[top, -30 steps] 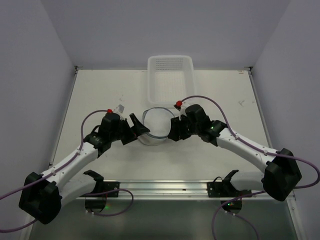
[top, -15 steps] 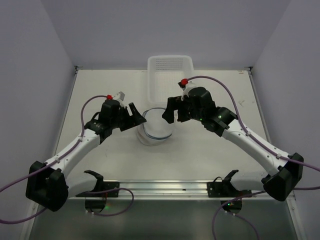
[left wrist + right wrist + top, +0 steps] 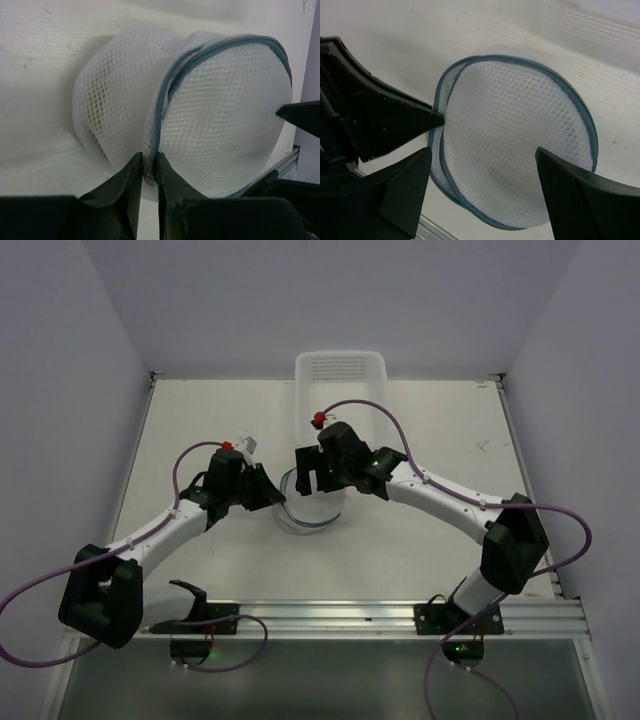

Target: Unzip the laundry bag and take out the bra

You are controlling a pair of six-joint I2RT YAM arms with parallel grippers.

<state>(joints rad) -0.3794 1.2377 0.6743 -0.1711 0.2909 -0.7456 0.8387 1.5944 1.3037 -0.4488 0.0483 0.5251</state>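
Observation:
The laundry bag (image 3: pixel 312 512) is a round white mesh pouch with a grey-blue zip rim, lying mid-table. My left gripper (image 3: pixel 281 502) is at its left edge. In the left wrist view its jaws (image 3: pixel 150 167) are pinched on the bag's (image 3: pixel 220 125) mesh rim beside the zip. My right gripper (image 3: pixel 316 478) hovers over the bag, open. In the right wrist view its fingers (image 3: pixel 402 192) straddle the mesh dome (image 3: pixel 520 150) without touching it. The bra is hidden inside; only a faint tan shade shows through the mesh.
A white rectangular plastic basket (image 3: pixel 340 375) stands at the back edge, just behind the bag. A metal rail (image 3: pixel 330 615) runs along the near edge between the arm bases. Grey walls close in both sides.
My left gripper has closed onto the bag's left rim. The right arm swung left and now hangs over the bag with its jaws wider than a second ago.

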